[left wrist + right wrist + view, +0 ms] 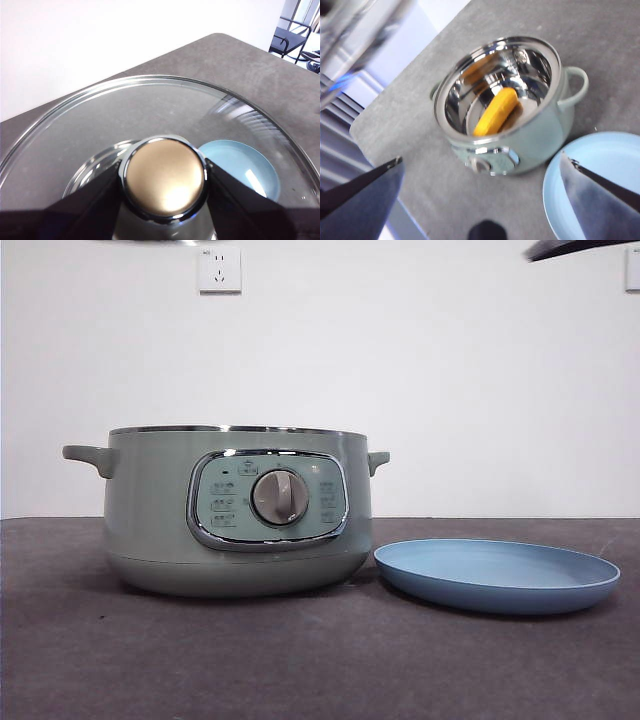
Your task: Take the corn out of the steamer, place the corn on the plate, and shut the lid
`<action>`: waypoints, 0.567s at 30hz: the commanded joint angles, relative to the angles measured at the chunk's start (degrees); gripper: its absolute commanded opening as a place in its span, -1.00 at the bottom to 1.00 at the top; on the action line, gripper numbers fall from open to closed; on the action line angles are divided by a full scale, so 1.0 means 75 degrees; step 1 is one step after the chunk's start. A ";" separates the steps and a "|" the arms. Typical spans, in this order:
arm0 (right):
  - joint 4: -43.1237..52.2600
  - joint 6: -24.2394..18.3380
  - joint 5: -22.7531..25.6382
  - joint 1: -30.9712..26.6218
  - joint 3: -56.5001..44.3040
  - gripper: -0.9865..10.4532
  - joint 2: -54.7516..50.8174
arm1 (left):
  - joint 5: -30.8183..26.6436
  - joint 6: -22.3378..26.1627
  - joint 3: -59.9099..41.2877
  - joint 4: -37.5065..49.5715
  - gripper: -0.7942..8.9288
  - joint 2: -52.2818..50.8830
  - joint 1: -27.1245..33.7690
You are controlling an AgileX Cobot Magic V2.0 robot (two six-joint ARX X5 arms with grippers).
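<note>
Left gripper [165, 180] clamped on lid [150, 115] knob, lid held up off table. Right gripper [485, 170] spread wide, empty, hovering high to the right of steamer [520, 135]. Steamer uncovered; corn [496, 112] lying inside on tray. Plate [497, 575] bare, just beside steamer at 3 o'clock in front view.

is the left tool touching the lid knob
Touching. The left wrist view shows the left tool with both jaws pressed against opposite sides of the lid knob, no gap.
</note>
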 commanded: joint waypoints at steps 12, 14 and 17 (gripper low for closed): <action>0.1836 0.1134 0.1763 0.2235 0.0982 0.26 0.2996 | -0.0498 -0.0047 0.0131 -0.1903 -0.85 -0.2404 0.0020; 0.1821 0.1145 0.1763 0.2401 0.1501 0.26 0.3582 | -0.0557 -0.0047 0.0131 -0.2194 -0.85 -0.2667 0.0020; 0.1486 0.1151 0.2253 0.2719 0.2512 0.26 0.4540 | -0.0562 -0.0047 0.0131 -0.2565 -0.85 -0.2993 0.0020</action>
